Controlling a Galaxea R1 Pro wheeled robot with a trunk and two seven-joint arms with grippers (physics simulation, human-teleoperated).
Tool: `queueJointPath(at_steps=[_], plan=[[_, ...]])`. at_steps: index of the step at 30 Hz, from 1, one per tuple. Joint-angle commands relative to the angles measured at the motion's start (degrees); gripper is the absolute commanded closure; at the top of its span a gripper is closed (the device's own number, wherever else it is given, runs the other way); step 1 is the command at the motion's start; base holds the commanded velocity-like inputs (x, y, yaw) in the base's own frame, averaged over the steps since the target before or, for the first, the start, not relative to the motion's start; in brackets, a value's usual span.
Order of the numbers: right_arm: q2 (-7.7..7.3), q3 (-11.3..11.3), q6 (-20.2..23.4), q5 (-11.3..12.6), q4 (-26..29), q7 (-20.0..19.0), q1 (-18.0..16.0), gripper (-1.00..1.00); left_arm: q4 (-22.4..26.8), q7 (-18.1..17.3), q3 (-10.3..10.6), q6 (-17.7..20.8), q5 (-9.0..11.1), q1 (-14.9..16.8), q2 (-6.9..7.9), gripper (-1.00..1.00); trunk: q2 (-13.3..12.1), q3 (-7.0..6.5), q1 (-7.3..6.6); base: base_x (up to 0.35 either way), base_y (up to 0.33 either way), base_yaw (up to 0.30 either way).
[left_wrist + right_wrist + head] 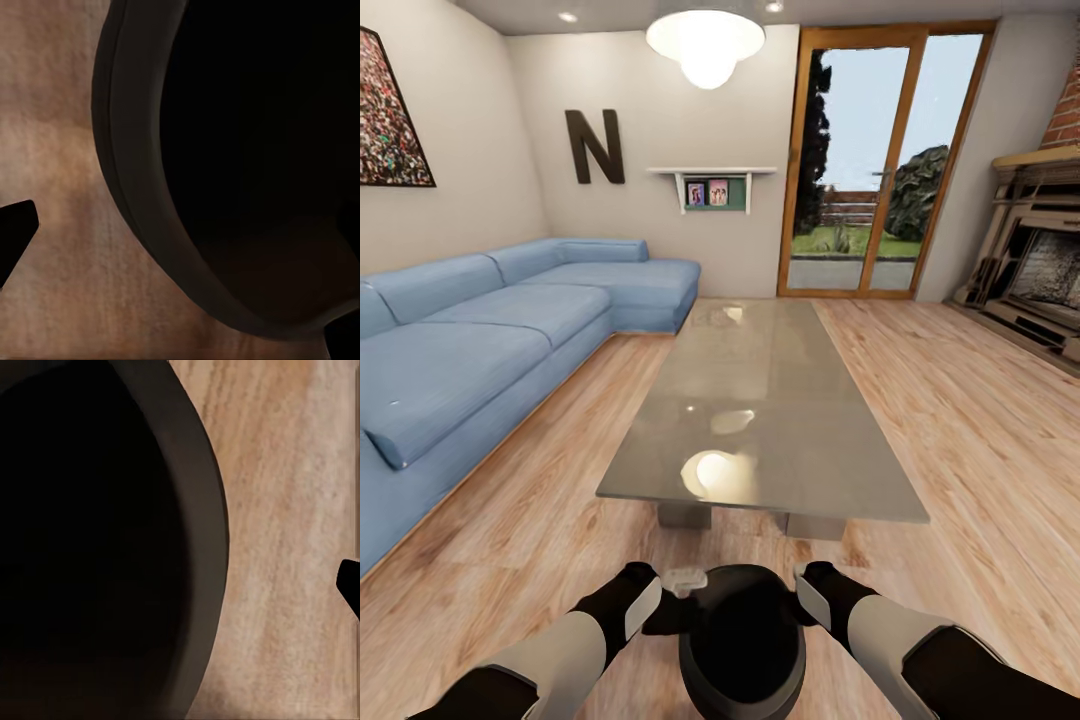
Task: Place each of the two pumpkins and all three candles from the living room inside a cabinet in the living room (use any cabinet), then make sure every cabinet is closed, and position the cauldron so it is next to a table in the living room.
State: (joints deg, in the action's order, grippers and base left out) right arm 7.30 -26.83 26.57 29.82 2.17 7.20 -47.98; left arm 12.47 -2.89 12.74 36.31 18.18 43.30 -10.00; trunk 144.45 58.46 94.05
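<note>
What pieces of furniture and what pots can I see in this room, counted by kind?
Sofa: 1
Coffee table: 1
Wall shelf: 1
Fireplace: 1
Cauldron: 1
Total: 5

The cauldron (pixel 743 640) is sitting between my two arms, blocking the middle at 12 o'clock, with my left hand (pixel 660 608) and right hand (pixel 807 597) pressing close on its flanks. Ahead at 12 o'clock the table (pixel 780 420) is standing across my path, its glossy top bare and open for passing over. A strip of wooden floor (pixel 530 520) is lying free between cauldron and table. At 9 o'clock the blue sofa (pixel 470 350) is walling that side; at 2 o'clock the fireplace (pixel 1040 270) is standing well apart.
</note>
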Motion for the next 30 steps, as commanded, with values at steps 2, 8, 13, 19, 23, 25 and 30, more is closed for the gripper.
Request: queueJointPath(at_steps=[2,8,13,19,23,25,30], plan=[[-0.01,-0.41,0.31,0.6,0.12,0.36,0.0,-1.0,0.07,0.21,0.12,0.34,0.18,0.03,0.0,-1.0,-0.01,-0.4,-0.06,0.0,0.0,0.0],[-0.01,-0.41,0.4,0.59,0.12,0.46,0.0,-1.0,0.09,0.33,0.09,0.45,0.11,0.03,0.0,-1.0,-0.09,-1.73,-0.22,0.0,0.0,0.0],[-0.01,-0.36,3.26,0.74,0.16,0.39,0.0,-1.0,0.1,0.34,0.09,0.55,0.12,0.03,0.0,-1.0,-0.16,-2.83,-0.34,0.0,0.0,0.0],[-0.01,-0.24,6.7,0.94,0.29,0.29,0.0,-1.0,0.26,0.47,0.09,5.26,0.04,0.03,0.0,-1.0,-0.24,-4.16,-0.5,0.0,0.0,0.0],[-0.01,-0.25,6.73,0.94,0.29,0.28,0.0,-1.0,0.25,0.46,0.09,5.39,0.02,0.03,0.0,-1.0,-0.29,-5.05,-0.6,0.0,0.0,0.0],[-0.01,-0.29,6.73,0.94,0.29,0.28,0.01,-1.0,0.26,0.45,0.09,5.42,0.02,0.03,0.0,-1.0,-0.32,-5.49,-0.65,0.0,0.0,0.0],[-0.01,-0.27,6.74,0.94,0.29,0.3,0.0,-1.0,0.27,0.43,0.09,5.44,0.02,0.03,0.0,-1.0,-0.34,-5.93,-0.7,0.0,0.0,0.0]])
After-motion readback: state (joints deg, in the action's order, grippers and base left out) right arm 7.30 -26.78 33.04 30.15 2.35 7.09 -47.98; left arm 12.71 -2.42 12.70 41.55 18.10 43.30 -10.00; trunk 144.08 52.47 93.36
